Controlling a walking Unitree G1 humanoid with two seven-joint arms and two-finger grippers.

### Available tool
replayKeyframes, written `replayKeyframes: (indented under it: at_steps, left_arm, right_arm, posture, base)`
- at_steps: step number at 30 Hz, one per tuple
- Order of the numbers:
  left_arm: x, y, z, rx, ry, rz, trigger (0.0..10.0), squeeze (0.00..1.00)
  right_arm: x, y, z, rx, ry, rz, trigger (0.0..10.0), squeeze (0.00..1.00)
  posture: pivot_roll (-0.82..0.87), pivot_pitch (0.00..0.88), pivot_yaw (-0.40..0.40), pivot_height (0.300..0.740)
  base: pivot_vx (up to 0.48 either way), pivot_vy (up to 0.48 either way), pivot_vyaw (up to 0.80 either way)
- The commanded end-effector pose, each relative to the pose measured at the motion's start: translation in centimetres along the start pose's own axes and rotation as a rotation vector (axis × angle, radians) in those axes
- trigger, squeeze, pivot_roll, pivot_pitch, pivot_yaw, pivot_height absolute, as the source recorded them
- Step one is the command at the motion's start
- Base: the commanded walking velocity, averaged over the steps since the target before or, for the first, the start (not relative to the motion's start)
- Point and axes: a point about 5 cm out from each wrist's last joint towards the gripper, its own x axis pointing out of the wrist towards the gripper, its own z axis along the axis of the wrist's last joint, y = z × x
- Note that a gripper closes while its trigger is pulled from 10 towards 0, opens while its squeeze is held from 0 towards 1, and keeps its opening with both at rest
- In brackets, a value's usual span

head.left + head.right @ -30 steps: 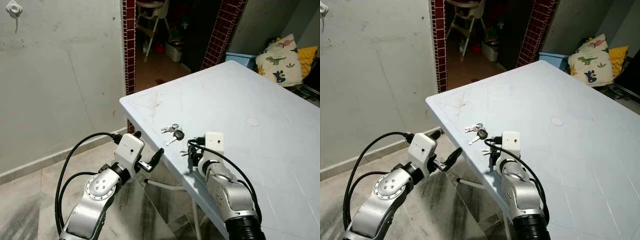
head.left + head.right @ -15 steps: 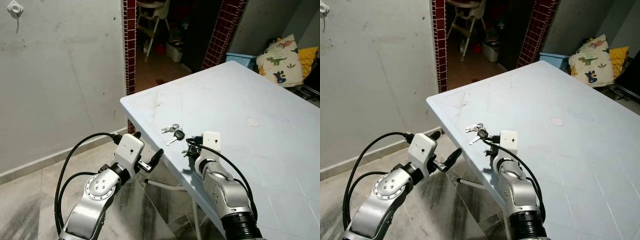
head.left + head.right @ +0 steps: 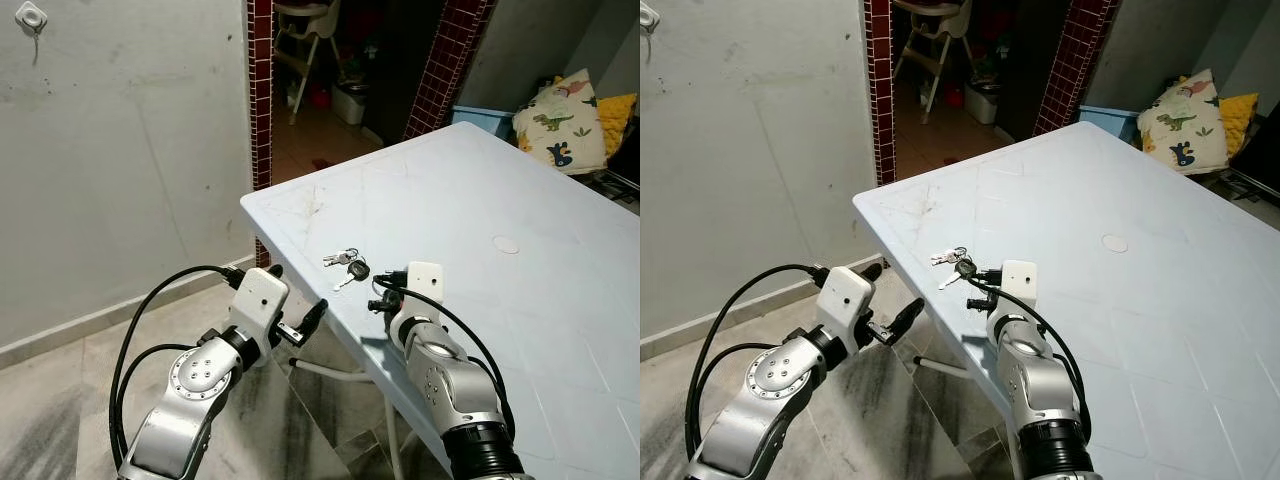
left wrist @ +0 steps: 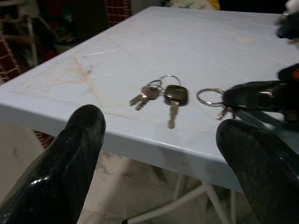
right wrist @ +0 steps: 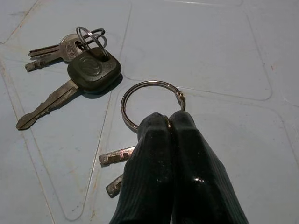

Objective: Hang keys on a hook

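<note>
Right end effector (image 5: 168, 122) advanced, pinching key ring (image 5: 150, 103); second bunch (image 5: 70, 60) beside.

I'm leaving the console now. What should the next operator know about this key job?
Right gripper: shut on the key ring of a small bunch, low over the table near its front corner.
Left gripper: open, holding nothing, off the table's edge and facing it.
A second bunch with a black-headed key lies on the table just beyond.
Hook: high on the wall to the left, nothing on it.
Done: ring pinched.
Left: lift, carry to the hook, hang.
</note>
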Motion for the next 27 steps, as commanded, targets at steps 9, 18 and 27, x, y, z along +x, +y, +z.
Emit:
replayKeyframes:
  at_steps: [9, 18, 27]
  left_arm:
    - [-0.1, -2.0, 0.3, 0.009, 0.000, -0.140, 10.0, 0.00]
    - [-0.7, -2.3, -1.1, -0.022, 0.108, -0.203, 10.0, 0.00]
    - [-0.8, -2.3, -1.3, -0.021, 0.132, -0.219, 10.0, 0.00]
  right_arm:
    - [0.3, -0.8, -0.4, 0.010, 0.026, -0.037, 0.0, 0.00]
    - [0.4, -0.9, -0.4, 0.006, 0.020, -0.044, 0.0, 0.00]
    - [0.5, -0.9, -0.1, 0.005, 0.006, -0.044, 0.0, 0.00]
  posture:
    - [0.17, 0.000, -0.093, 0.740]
    - [0.17, 0.000, -0.088, 0.740]
    - [0.17, 0.000, -0.088, 0.740]
  base:
    - [0.000, 0.000, 0.00]
    - [0.000, 0.000, 0.00]
    - [0.000, 0.000, 0.00]
